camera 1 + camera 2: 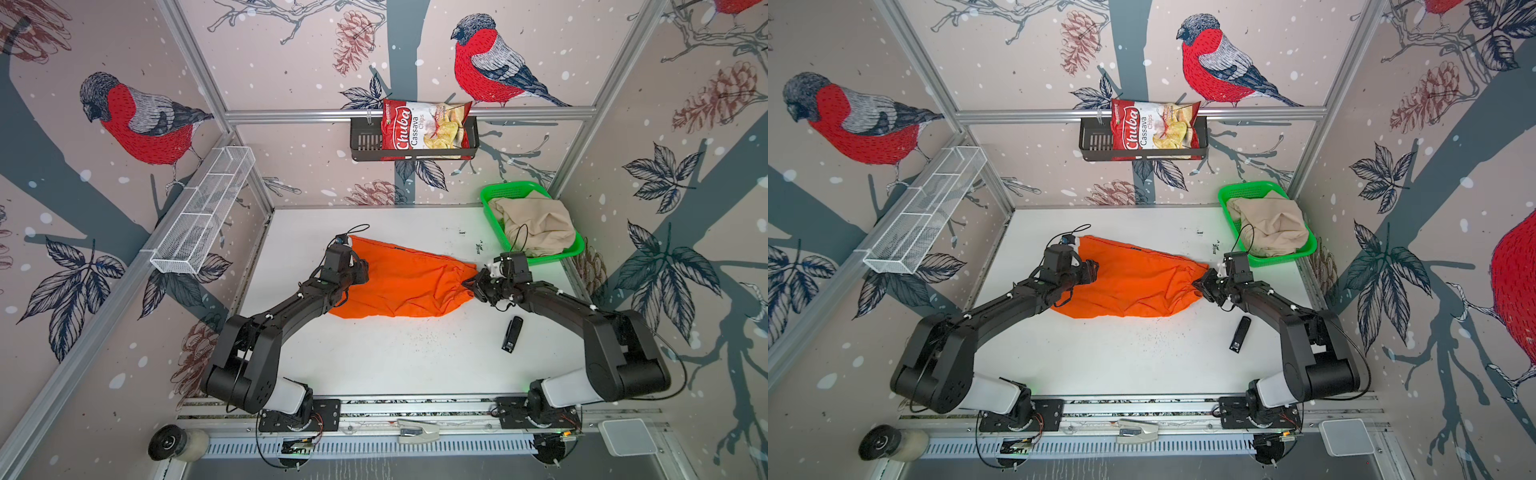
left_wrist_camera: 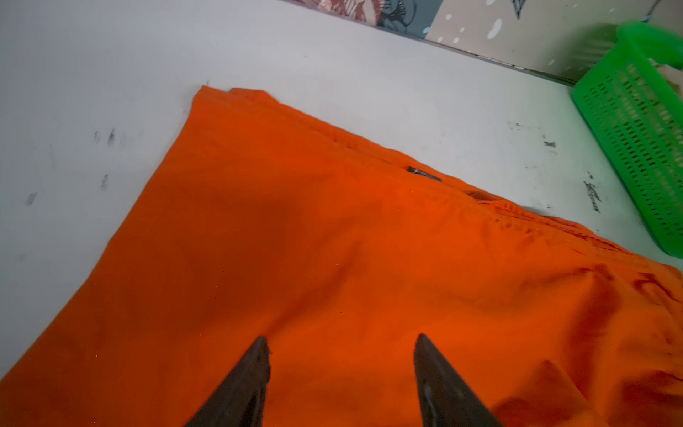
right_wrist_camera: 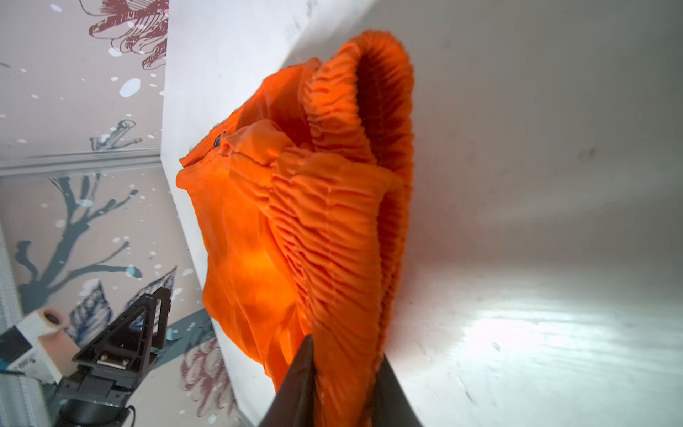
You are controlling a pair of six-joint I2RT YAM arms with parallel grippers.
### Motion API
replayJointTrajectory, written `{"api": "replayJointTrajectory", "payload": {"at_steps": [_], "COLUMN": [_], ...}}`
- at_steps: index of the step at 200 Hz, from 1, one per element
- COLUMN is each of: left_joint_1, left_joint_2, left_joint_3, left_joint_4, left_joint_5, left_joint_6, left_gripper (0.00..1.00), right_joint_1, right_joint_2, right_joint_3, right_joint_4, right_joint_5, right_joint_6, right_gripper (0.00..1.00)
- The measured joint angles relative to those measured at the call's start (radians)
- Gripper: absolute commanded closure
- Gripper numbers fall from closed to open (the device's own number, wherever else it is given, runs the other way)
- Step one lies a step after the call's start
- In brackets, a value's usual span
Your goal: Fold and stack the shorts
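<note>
The orange shorts (image 1: 407, 282) lie folded in half, one leg over the other, on the white surface (image 1: 395, 365), just beside the green mesh basket (image 1: 505, 193). Their gathered elastic waist is the end nearest the basket and the leg hems are the end farthest from it. The cloth is flat over the legs but bunched and rumpled at the waist, though I would judge that a first fold has been made. The beige shorts (image 1: 536, 226) sit crumpled inside the basket, spilling over its rim, and look untouched. By my reckoning the job is near its start: there is one pair to finish folding, the other to fetch out and fold, and no stack so far.

The right tool (image 3: 345, 347) is at the waist end, close to the basket. Its two fingers are drawn in on either side of the ruched band, pinching it and lifting it a little off the surface. The left tool (image 2: 342, 338) is over the leg end, away from the basket, with its fingers spread wide and nothing between them. I cannot tell whether its tips touch the cloth.
</note>
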Motion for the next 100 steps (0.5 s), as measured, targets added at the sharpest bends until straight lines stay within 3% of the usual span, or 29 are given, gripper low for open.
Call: {"api": "replayJointTrajectory", "payload": {"at_steps": [37, 100], "left_joint_1": [0.065, 0.075], "left_joint_2": [0.055, 0.118], "left_joint_3": [0.033, 0.045], "left_joint_4": [-0.068, -0.098], "left_joint_5": [0.06, 0.146], "left_joint_6": [-0.029, -0.061], "left_gripper": [0.38, 0.39], "right_joint_1": [0.0, 0.0], "right_joint_2": [-0.009, -0.001], "right_joint_3": [0.134, 0.338], "right_joint_4": [-0.174, -0.37], "right_joint_5": [0.057, 0.156], "right_joint_6": [-0.1, -0.21], "right_gripper": [0.78, 0.79]}}
